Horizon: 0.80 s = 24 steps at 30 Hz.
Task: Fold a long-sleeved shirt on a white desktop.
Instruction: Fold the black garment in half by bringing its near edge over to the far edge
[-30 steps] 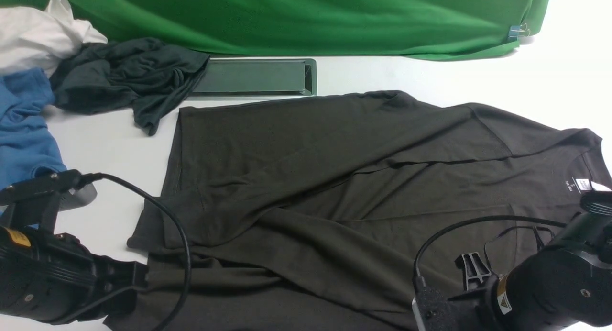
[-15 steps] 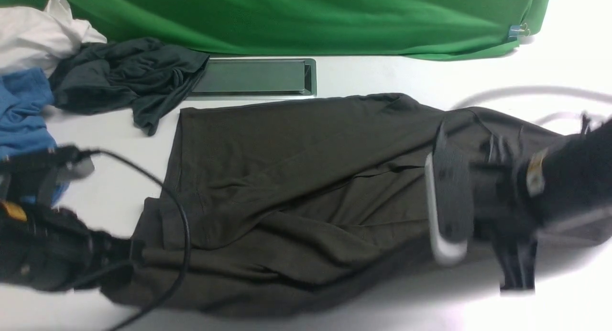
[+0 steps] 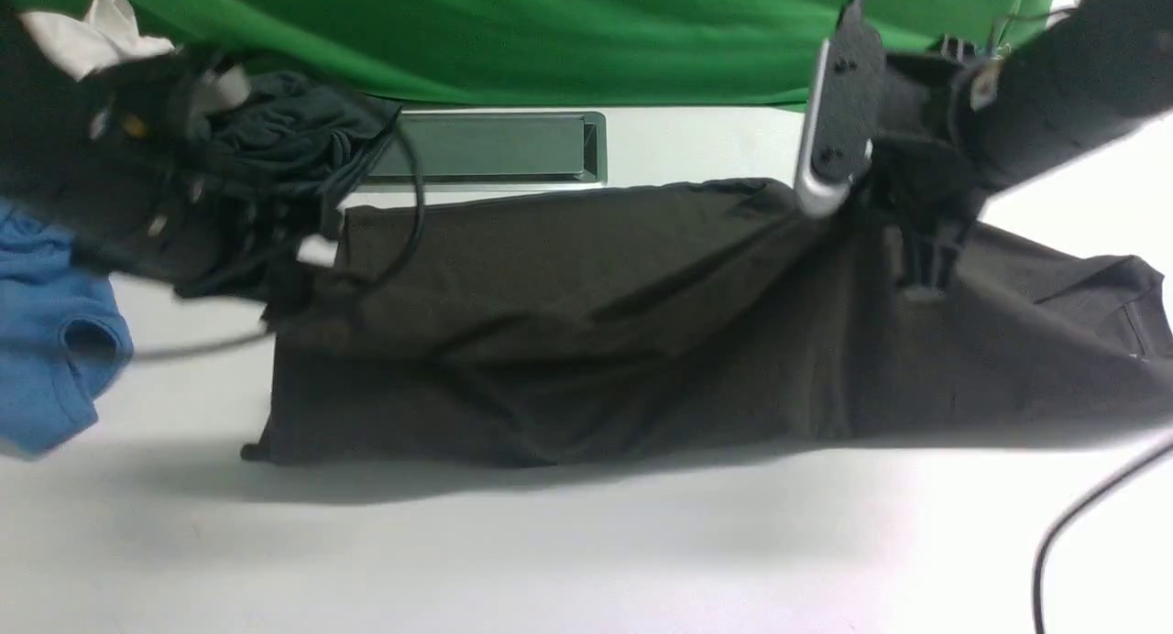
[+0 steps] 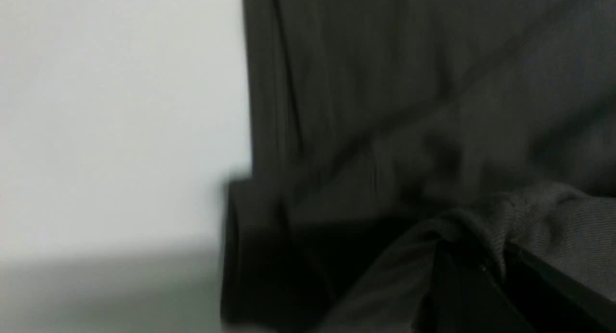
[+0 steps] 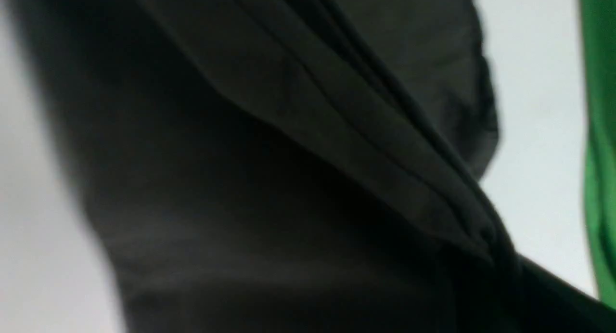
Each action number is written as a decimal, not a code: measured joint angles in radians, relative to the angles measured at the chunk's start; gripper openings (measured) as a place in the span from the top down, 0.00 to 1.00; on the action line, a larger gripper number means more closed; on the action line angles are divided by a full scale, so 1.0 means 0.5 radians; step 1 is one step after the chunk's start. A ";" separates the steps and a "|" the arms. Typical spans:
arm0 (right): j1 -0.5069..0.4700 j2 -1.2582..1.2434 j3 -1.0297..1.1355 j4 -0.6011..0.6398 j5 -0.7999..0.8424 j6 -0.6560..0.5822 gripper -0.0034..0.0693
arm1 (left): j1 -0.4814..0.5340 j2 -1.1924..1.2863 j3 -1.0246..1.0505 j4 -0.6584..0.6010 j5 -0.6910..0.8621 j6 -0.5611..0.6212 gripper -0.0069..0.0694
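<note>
Left pincer (image 3: 298, 281): pressed together on the left end of the long-sleeved shirt (image 3: 586, 322); badly blurred in the front view, but the wrist view shows a ribbed fold of cloth bunched over its dark fingers (image 4: 462, 294).
Right pincer (image 3: 921, 281): closed tight, pinching a gathered ridge of the same shirt near the shoulder end.
Long-sleeved shirt: very dark brownish-charcoal knit, soft and matte. It lies across the middle of the white desktop (image 3: 586, 561). Its raised layer sags between the two grips, and a shadow lies along its near fold.
Hatch (image 3: 486, 148): dark rectangular recess with a metal rim, just beyond the shirt's far edge. A dark teal-grey garment (image 3: 302, 130) lies crumpled against its left end.
Surroundings: green cloth backdrop (image 3: 550, 38), draped; blue shirt (image 3: 46, 341) and white cloth (image 3: 92, 34), both at far left.
</note>
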 joint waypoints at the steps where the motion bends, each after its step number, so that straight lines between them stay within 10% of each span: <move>1: -0.016 0.037 -0.038 0.000 -0.020 0.000 0.89 | 0.000 0.064 -0.072 0.002 0.004 0.000 0.87; 13: -0.127 0.696 -0.459 0.000 -0.400 0.012 0.89 | 0.173 0.879 -0.838 -0.032 0.021 -0.018 0.87; 24: -0.132 0.886 -0.488 0.002 -1.035 0.293 0.86 | 0.200 1.272 -0.931 -0.170 -0.584 0.203 0.86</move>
